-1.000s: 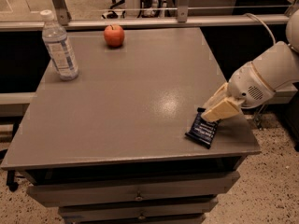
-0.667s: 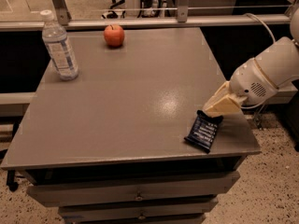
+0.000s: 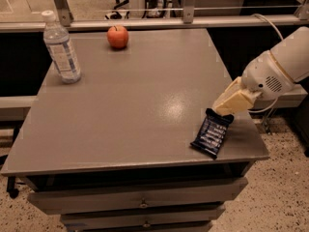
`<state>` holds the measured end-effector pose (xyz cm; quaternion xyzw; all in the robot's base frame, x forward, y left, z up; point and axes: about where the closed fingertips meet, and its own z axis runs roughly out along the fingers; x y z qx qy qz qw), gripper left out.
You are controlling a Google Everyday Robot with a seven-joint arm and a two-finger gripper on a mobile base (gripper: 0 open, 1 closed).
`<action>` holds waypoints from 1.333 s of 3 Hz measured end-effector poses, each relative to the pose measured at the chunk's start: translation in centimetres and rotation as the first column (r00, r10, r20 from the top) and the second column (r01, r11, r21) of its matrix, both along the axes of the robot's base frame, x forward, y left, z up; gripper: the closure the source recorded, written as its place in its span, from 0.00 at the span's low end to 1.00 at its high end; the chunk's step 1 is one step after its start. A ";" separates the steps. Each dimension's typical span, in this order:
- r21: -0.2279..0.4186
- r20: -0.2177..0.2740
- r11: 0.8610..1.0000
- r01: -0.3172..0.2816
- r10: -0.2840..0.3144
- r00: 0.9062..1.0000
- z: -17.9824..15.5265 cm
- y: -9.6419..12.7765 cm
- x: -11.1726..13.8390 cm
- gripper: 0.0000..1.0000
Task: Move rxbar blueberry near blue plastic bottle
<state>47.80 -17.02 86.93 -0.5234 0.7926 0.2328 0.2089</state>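
The rxbar blueberry [image 3: 212, 135] is a dark navy-blue bar near the table's front right corner. Its far end is raised at my fingertips and its near end rests on the tabletop. My gripper [image 3: 226, 108], with cream fingers on a white arm coming in from the right, is shut on the bar's far end. The blue plastic bottle [image 3: 61, 49], clear with a white cap and a pale label, stands upright at the table's far left, well away from the bar.
A red-orange apple [image 3: 118, 36] sits at the far middle of the grey table [image 3: 130, 100]. A metal rail runs behind the table. Drawers are below the front edge. The bar lies close to the right and front edges.
The gripper has shifted slightly along with the bar's far end, and the bar now sits a bit more tilted. The bottle and apple have not moved.
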 end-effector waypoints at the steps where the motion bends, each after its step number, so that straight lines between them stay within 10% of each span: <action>1: 0.027 0.012 0.999 -0.035 0.034 0.999 0.8 2.9 1.4 1.00; 4: 0.078 0.153 0.981 -0.180 0.167 0.974 4.1 21.0 8.7 1.00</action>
